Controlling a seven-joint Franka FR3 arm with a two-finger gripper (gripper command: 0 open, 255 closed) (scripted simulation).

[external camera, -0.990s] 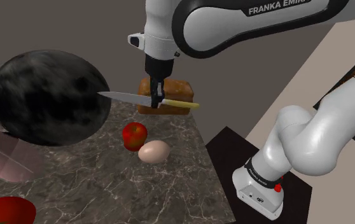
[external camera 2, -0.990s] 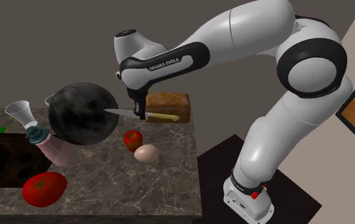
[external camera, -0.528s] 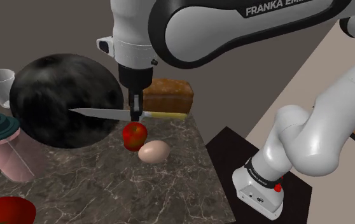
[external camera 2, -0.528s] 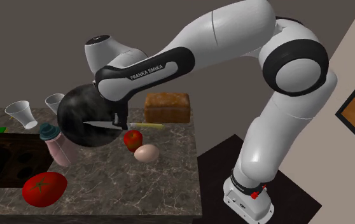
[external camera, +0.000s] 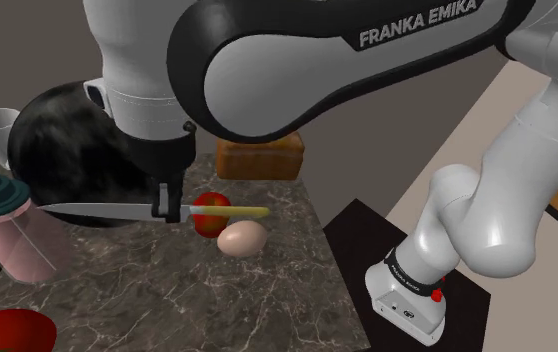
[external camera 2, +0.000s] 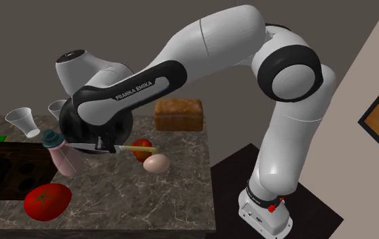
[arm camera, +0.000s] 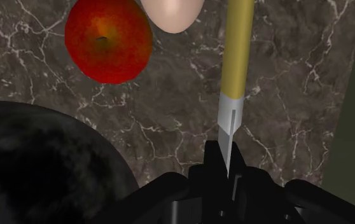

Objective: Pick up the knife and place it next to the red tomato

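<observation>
well, from the shoulder view's left: the red tomato [external camera: 2,330] lies low on the marble counter [external camera: 167,290], then a pink bottle [external camera: 22,245] and a big dark ball [external camera: 67,150]. the gripper [external camera: 171,214] is clamped on the knife [external camera: 107,210] where blade meets yellow handle, holding it level above the counter, well apart from the tomato. an apple [external camera: 210,224] and an egg [external camera: 241,238] lie near the handle, with bread [external camera: 259,158] beyond.

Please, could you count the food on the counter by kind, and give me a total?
Red fruit: 2, the apple and the tomato
Egg: 1
Bread loaf: 1
Total: 4
</observation>
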